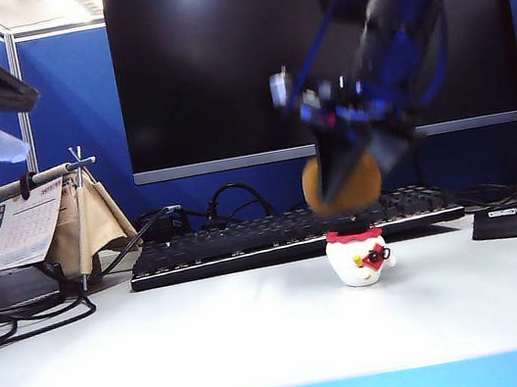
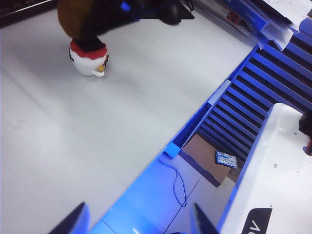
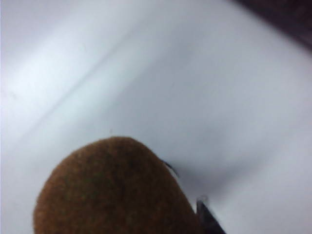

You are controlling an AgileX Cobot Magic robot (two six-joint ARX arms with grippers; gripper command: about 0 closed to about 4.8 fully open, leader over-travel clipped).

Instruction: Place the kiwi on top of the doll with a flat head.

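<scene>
**A:** Exterior view first: our right gripper (image 1: 344, 179) comes down from the upper right, and its dark fingers are pinched on the kiwi (image 1: 341, 183). The fruit hangs directly over the doll with a flat head (image 1: 357, 256), which stands on the white table (image 1: 214, 340) just in front of the keyboard (image 1: 285, 234).

**B:** Is the kiwi touching the red-rimmed top yet?

**A:** We cannot tell for sure. The dark part above the red rim is the doll's flat top, and the fruit's underside sits just above it. The arm is blurred, so the contact is hard to read.

**B:** What does our right wrist view add?

**A:** Mostly the kiwi (image 3: 117, 190) itself, filling the near part of the picture, with one fingertip (image 3: 209, 219) at its side. The doll is hidden beneath the fruit there.

**B:** And our left gripper?

**A:** Its fingers (image 2: 73, 224) are spread wide and hold nothing. It hangs off the table's blue edge (image 2: 195, 131), well apart from the doll (image 2: 88, 58), which its camera sees with the kiwi (image 2: 73, 17) and the right arm's dark fingers above it.

**B:** So which step are we in?

**A:** We judge it to be the placing itself: the fruit is carried and lined up, but not yet let go.

**B:** What does the next move call for?

**A:** We would say a small, slow lowering until the kiwi rests centred on the flat top, then a gentle opening. The fruit looks wider than the head, and the doll is small and light, so any sideways nudge could roll the kiwi off or tip the figurine.
</scene>
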